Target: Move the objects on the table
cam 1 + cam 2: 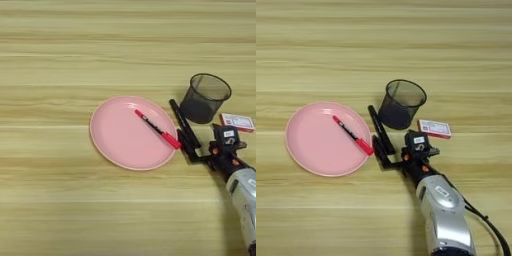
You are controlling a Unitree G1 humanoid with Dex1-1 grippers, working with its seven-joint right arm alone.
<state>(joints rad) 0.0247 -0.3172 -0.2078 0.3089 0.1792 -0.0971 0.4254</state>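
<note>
1. Table [60, 210]: wide wooden top, everything sits toward the right-centre.
2. Right arm comes in from bottom right, silver forearm angled up-left; gripper [387, 152] low at the black marker.
3. Pink plate [308, 150]: flat on table, left of gripper.
4. Mesh cup [401, 102]: upright, just behind the black marker.
5. Red-and-white box [434, 128]: flat, right of cup, beside the wrist.
6. Red-capped marker [157, 129]: lies on plate, cap near the right rim.
7. Black marker [181, 120]: on table by plate's right edge. Fingers alongside it; not clamped yet.
8. Step, prob.: grasping the black marker. Next needs a firm pinch + lift clear of cup.
</note>
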